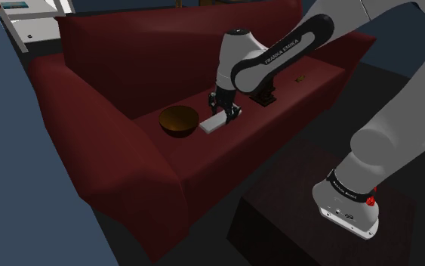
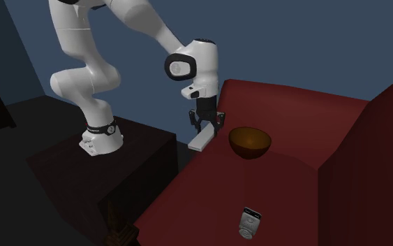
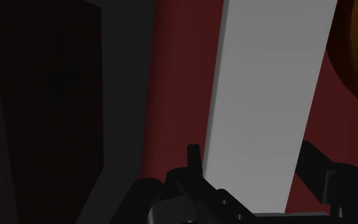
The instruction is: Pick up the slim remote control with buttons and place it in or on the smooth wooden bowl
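the gripper (image 1: 226,112) is closed on the plain grey remote (image 1: 213,124), which is clasped across its narrow width so the long body stays balanced. it is held low at the red sofa (image 1: 301,102) seat, just beside the wooden bowl (image 1: 178,121) on the shoulder view's left.

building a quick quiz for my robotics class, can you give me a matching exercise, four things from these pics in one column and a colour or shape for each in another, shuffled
Things:
1 remote
2 bowl
3 sofa
4 stand

Descriptions:
a dark red
b near-black, boxy
c pale grey, flat
d brown, round

Pairs: 1-c, 2-d, 3-a, 4-b
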Controlling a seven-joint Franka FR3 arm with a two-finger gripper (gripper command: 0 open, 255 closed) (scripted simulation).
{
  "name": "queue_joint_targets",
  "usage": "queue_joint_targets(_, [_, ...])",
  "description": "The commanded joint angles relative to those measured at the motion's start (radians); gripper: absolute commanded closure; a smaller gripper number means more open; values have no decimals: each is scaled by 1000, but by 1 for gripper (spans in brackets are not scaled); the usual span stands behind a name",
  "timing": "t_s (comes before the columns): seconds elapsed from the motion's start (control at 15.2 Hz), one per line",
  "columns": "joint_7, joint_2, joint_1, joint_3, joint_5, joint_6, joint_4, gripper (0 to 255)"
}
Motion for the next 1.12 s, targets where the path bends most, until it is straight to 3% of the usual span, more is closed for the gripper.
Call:
queue_joint_targets(0.0, [-22, -30, -1, 3, 31, -30, 7, 255])
queue_joint_targets(0.66, [-90, -134, 3, -6, 119, -165, 57, 255])
queue_joint_targets(1.06, [103, 122, 43, 32, -84, -234, 325, 255])
